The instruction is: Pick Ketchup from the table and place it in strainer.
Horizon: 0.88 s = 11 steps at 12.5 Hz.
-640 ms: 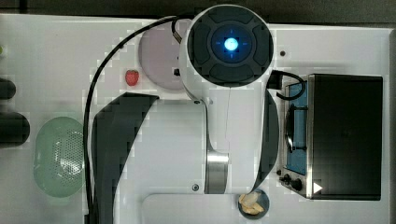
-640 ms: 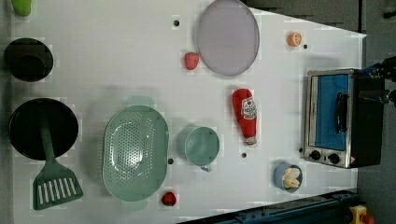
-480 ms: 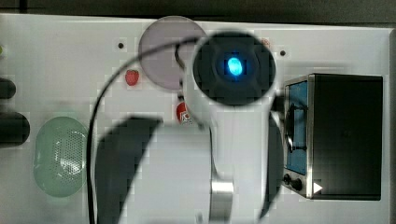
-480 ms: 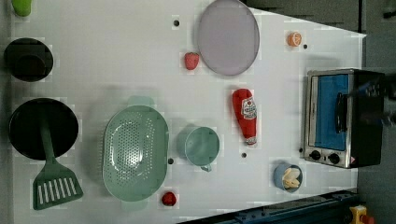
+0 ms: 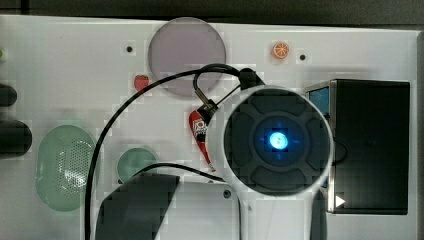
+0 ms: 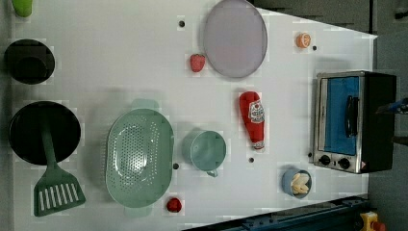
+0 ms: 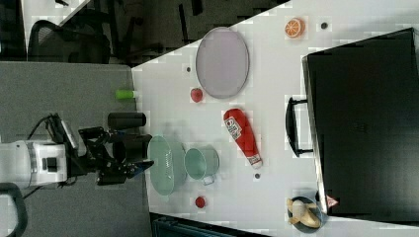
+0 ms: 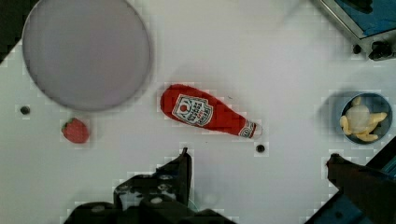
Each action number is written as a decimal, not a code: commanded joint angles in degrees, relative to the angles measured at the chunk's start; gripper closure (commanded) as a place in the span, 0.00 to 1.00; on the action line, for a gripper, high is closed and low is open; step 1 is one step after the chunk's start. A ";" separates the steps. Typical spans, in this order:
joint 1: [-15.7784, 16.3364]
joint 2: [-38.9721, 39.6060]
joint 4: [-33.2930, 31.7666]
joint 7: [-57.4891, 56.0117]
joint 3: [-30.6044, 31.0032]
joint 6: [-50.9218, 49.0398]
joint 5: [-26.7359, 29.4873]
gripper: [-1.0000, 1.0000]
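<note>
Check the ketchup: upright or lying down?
Lying down. The Ketchup rests on its side on the table, label up, between the plate and the cup.

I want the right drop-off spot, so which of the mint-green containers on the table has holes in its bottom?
The strainer, the larger oval basket with a dotted, perforated bottom. The round green cup beside it is smaller, solid inside, and has a handle.

Probably a lab; white bench (image 6: 120,72) with bolt holes; office chair (image 7: 54,39).

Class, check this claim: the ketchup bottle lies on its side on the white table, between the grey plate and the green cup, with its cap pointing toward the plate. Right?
Not quite. In the left view, the ketchup bottle points its cap toward the bottom edge of the picture, away from the grey plate.
</note>
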 commanded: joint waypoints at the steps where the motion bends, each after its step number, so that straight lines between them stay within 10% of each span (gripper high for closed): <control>1: 0.37 7.11 -4.53 -9.98 2.02 2.72 -0.17 0.00; 11: 0.81 16.98 -23.95 -53.24 3.72 40.66 -0.17 0.00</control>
